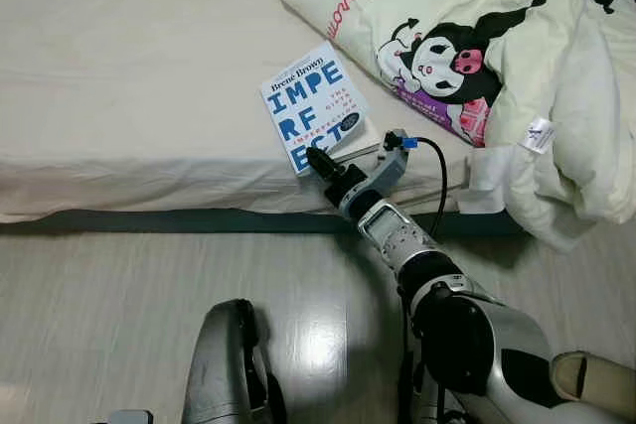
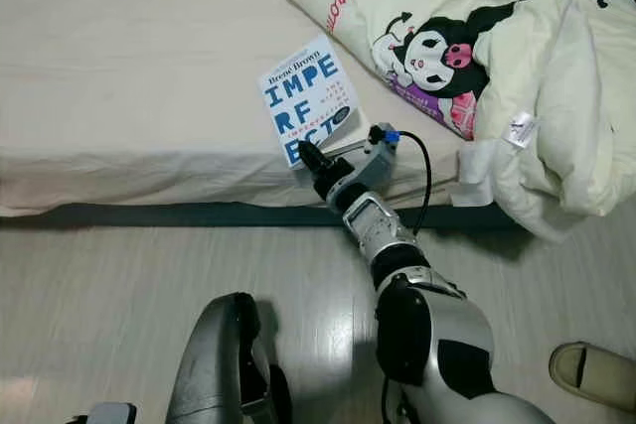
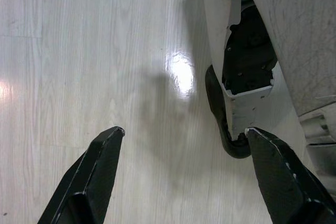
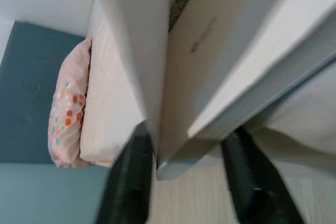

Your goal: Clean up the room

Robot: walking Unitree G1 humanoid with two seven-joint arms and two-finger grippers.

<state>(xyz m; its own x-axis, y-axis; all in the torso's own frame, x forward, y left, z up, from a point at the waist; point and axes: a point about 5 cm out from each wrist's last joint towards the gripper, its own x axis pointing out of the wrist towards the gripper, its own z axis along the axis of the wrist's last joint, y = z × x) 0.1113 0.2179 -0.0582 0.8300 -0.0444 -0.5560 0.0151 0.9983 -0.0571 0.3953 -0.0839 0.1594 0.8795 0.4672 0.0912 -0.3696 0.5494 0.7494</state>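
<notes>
1. The right gripper (image 1: 320, 162) is out over the edge of the bed (image 1: 119, 67), fingers at the near corner of the book (image 1: 313, 106).
2. In the right wrist view the two black fingers (image 4: 131, 182) sit on either side of the book's (image 4: 220, 51) lower corner, set narrow around it; whether the pads are pressing on it cannot be told.
3. The book, white with big blue letters, lies near the bed's front edge, its near corner jutting just over the edge toward the gripper.
4. Just beside the book to the right, a rumpled duvet (image 1: 467, 37) with cartoon prints is heaped on the bed and spills over the front edge toward the floor (image 1: 119, 305).
5. A pillow (image 4: 65, 114) with coloured dots rests at the far end of the bed, seen from the right wrist.
6. The left gripper (image 3: 184, 177) hangs low over the pale wood floor, its fingers spread wide with nothing between them.
7. A slipper (image 2: 594, 374) sits on the floor at the robot's right.
</notes>
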